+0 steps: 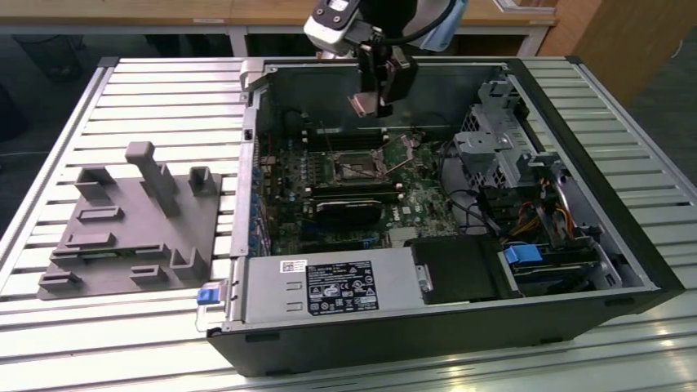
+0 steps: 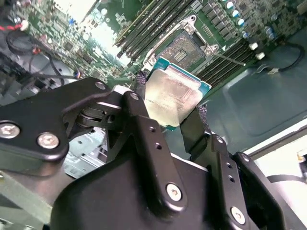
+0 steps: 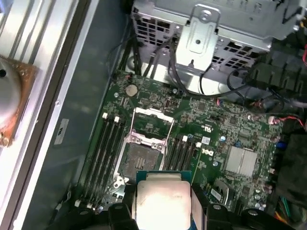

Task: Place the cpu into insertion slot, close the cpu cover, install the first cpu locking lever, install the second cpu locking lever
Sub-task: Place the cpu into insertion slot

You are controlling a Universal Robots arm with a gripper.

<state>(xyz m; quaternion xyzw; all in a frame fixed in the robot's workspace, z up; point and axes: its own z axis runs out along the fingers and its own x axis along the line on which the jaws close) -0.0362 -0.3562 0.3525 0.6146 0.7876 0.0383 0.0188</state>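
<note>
Exterior view: an open computer case (image 1: 458,245) lies on its side on the slatted bench (image 1: 163,90). A grey moulded fixture (image 1: 130,220) sits on the bench at the exterior view's left, just beside the case. The arm enters from above and is cut off by the picture's edge. The claw (image 1: 376,102) hangs inside the case opening, above the motherboard (image 1: 326,175), and is clamped on the cpu (image 1: 365,104), of which only a small pale sliver shows between the fingers. The insertion slot (image 1: 357,167) lies below the cpu, well apart from it. I cannot tell from here how the cover stands. A black cooler block (image 1: 348,208) sits just beside the slot on the near side.

Second wrist view: the cpu (image 2: 175,91) is gripped on two opposite edges by the black fingers (image 2: 144,129). Its pale metal face is up and its green border shows on the far edges. The near edge shows in part between the fingers. The insertion slot (image 2: 184,45) lies beyond, uncovered, with a dark centre and the memory slots (image 2: 144,33) alongside.

First wrist view: the cpu (image 3: 160,203) is cut off by the picture's edge, and the claw's black fingers show on both sides of it. The insertion slot (image 3: 143,155) is bare. The cpu cover (image 3: 151,113) stands swung back on its far side. The locking levers are too thin to separate from the frame. The drive cage (image 3: 206,33) is beyond.
</note>
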